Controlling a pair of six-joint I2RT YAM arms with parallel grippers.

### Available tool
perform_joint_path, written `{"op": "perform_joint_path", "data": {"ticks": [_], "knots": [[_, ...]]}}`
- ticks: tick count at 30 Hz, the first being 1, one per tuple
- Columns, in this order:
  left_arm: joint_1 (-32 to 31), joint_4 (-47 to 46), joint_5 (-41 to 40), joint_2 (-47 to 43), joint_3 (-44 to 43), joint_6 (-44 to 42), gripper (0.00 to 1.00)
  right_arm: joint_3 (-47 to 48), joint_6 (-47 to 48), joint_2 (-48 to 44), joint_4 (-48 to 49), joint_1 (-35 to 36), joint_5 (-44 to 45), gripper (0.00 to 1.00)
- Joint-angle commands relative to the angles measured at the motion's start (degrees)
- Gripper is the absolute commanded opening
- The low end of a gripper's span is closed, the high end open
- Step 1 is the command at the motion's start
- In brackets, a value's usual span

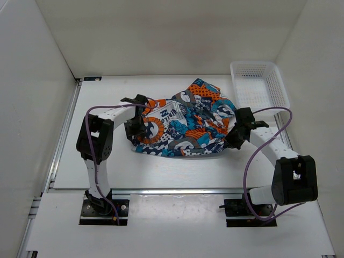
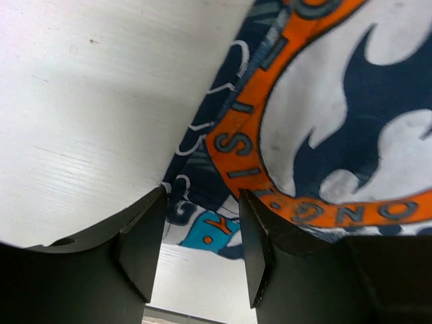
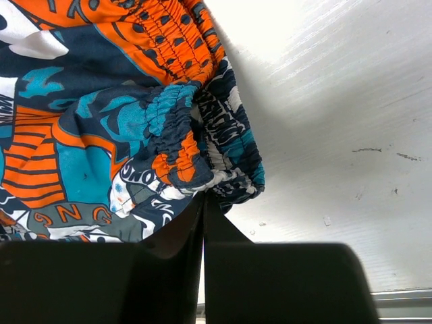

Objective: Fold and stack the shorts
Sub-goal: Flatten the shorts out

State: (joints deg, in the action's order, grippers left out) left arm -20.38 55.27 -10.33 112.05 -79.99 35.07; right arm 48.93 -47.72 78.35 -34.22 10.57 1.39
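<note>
Teal, orange, white and navy shorts (image 1: 183,126) lie crumpled on the white table (image 1: 97,161), around its middle and a little toward the far right corner, near the white mesh basket (image 1: 258,86) that stands there. The left gripper (image 1: 134,129) is at their left edge, its jaws a narrow gap apart over the cloth. The right gripper (image 1: 232,141) is at their right edge, its jaws pressed together on the gathered elastic waistband (image 3: 175,135).
</note>
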Motion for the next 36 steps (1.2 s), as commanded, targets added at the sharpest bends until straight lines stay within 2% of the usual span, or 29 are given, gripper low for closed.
{"op": "perform_joint_path", "data": {"ticks": [1, 5, 6, 8, 9, 12, 17, 20, 23, 26, 27, 29, 32, 34, 36], "knots": [[0.0, 0.9, -2.7, -0.5, -0.6, 0.1, 0.58, -0.9, 0.9, -1.5, -0.8, 0.1, 1.3, 0.00], [0.0, 0.9, -2.2, 0.0, -0.6, -0.4, 0.55, -1.4, 0.9, -1.5, -0.8, 0.1, 1.3, 0.00], [0.0, 0.9, -2.2, 0.0, -0.6, -0.4, 0.44, -1.4, 0.9, -1.5, -0.8, 0.1, 1.3, 0.00], [0.0, 0.9, -1.6, 0.0, -0.1, -0.4, 0.31, -1.4, 0.9, -1.5, -0.8, 0.1, 1.3, 0.00], [0.0, 0.9, -1.6, 0.0, -0.1, -0.4, 0.19, -1.4, 0.9, -1.5, -0.8, 0.1, 1.3, 0.00], [0.0, 0.9, -1.1, -0.5, -0.1, -0.4, 0.10, -1.4, 0.9, -1.5, -0.8, 0.1, 1.3, 0.00], [0.0, 0.9, -0.6, -1.3, -0.1, -1.1, 0.10, -1.4, 0.9, -2.1, -1.3, 0.1, 1.3, 0.00], [0.0, 0.9, 0.5, -4.9, -0.1, -1.9, 0.10, -1.4, 1.4, -2.6, -1.8, 0.1, 1.9, 0.00], [1.4, 2.1, 4.8, -7.8, -4.8, -3.9, 0.10, 1.7, 2.0, -2.1, -1.8, 0.1, 2.6, 0.00], [3.9, 2.6, 9.5, -8.5, -13.3, -6.1, 0.10, 9.6, 2.6, 0.7, -3.4, 0.1, 4.5, 0.00], [5.3, 3.4, 10.7, -8.0, -16.1, -6.2, 0.10, 16.0, 3.2, 2.8, -4.8, 0.1, 5.0, 0.00], [6.7, 3.9, 14.7, -7.5, -25.7, -7.4, 0.10, 23.5, 4.6, 5.1, -6.3, 0.1, 6.4, 0.00], [8.9, 7.1, 15.3, -5.7, -42.1, -8.0, 0.10, 39.4, 6.8, 9.3, -10.4, 0.1, 7.0, 0.00], [10.6, 8.8, 15.3, -6.4, -48.0, -8.0, 0.10, 44.0, 8.3, 9.3, -9.7, 0.1, 7.7, 0.00], [11.8, 7.3, 15.9, -9.6, -47.6, -8.0, 0.10, 42.6, 9.2, 5.4, -8.0, 0.1, 8.2, 0.00]]}}
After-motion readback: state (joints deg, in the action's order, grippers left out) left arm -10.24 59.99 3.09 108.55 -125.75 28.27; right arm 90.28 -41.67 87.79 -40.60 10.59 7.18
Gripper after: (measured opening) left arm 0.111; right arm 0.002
